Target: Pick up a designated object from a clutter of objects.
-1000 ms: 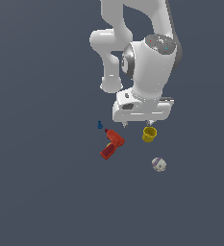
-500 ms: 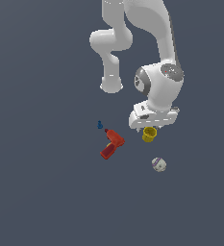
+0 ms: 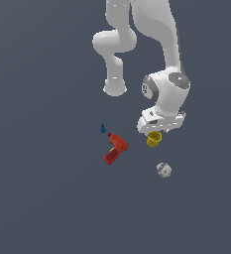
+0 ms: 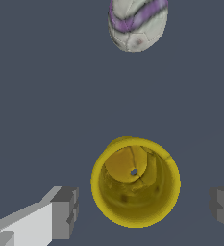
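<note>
The small yellow cup [image 3: 154, 139] stands upright on the grey floor, and the wrist view looks straight down into its open mouth [image 4: 135, 181]. My gripper [image 4: 144, 211] hangs just above it, open, one finger on each side of the rim and neither touching. In the exterior view the hand [image 3: 160, 121] covers the cup's top edge. The red power drill [image 3: 115, 149] lies toward the exterior view's left of the cup, with a tiny blue piece [image 3: 103, 129] beside it.
A white ball with purple marks [image 3: 163, 169] rests a short way from the cup; it also shows as the ball [image 4: 137, 23] in the wrist view. The arm's base and links rise behind the objects.
The hand has swung toward the exterior view's right and dropped lower, ending right over the yellow cup. None of the objects have moved.
</note>
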Tool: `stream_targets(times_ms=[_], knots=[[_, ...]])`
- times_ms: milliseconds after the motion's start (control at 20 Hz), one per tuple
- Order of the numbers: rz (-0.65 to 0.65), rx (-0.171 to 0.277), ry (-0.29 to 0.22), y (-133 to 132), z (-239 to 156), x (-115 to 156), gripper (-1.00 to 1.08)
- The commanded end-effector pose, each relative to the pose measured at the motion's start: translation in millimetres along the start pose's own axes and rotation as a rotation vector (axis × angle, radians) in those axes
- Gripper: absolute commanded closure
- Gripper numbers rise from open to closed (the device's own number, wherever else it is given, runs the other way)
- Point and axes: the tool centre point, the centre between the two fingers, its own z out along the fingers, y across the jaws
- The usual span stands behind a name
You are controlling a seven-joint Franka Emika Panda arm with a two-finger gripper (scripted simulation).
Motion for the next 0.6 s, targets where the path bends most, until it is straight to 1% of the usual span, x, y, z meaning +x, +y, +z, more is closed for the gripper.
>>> stream_targets(times_ms=[0, 250, 550], knots=[[0.000, 0.000, 0.000, 0, 0, 0, -0.92], [0.000, 0.000, 0.000, 0, 8, 0, -0.92], [-0.001, 0.001, 0.000, -1, 34, -1, -0.92]])
